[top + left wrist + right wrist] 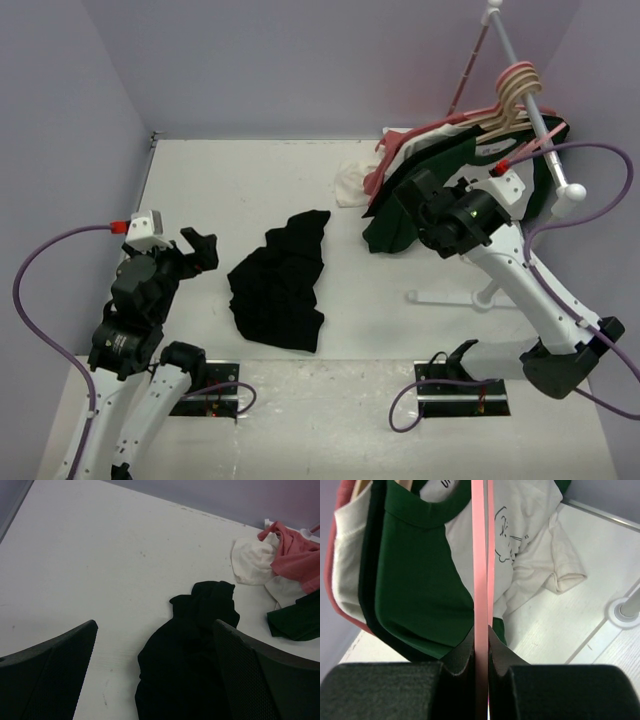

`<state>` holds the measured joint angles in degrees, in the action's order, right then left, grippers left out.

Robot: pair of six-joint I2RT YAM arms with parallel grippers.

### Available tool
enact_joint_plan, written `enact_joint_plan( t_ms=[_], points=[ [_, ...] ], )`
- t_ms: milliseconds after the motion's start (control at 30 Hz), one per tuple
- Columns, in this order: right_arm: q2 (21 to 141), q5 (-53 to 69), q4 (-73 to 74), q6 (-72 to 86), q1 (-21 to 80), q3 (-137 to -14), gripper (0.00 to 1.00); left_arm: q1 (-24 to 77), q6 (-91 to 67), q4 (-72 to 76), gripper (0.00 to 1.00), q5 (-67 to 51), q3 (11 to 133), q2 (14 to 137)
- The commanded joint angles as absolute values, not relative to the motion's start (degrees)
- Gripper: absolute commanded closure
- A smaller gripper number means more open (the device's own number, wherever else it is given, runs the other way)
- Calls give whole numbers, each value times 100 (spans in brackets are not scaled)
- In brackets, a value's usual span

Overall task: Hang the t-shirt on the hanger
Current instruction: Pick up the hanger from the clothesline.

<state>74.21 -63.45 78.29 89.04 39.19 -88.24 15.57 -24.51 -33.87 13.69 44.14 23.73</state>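
The black t-shirt (280,285) lies crumpled on the white table, left of centre. In the left wrist view the t-shirt (190,655) fills the space just ahead of the right-hand finger. My left gripper (200,246) hovers to the left of it, wide open and holding nothing (155,625). My right gripper (415,190) reaches into the clothes on the rack at the back right. In the right wrist view this gripper (481,641) is shut on a thin pink bar of the hanger (480,555), which runs straight up between the jaws. The rest of the hanger is hidden.
A clothes rack (535,120) at the back right carries cream hangers (515,90) and a green shirt with a white front (420,580). A white shirt (252,560) and a pinkish-red shirt hang on it too. The rack's white foot (450,297) rests on the table.
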Motion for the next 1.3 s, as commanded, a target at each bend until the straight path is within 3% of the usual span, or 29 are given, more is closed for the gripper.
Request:
enact_joint_plan(
  t_ms=[0,1267],
  points=[
    [7236,-6401,8675,9466,4199,-8481,100,1626,-2452,-3141,0,1359,4382,2391],
    [6618,-6328,8675,8832,4702,-8788,100,1670,-2443,-3085,0,1283,4351,2250]
  ],
)
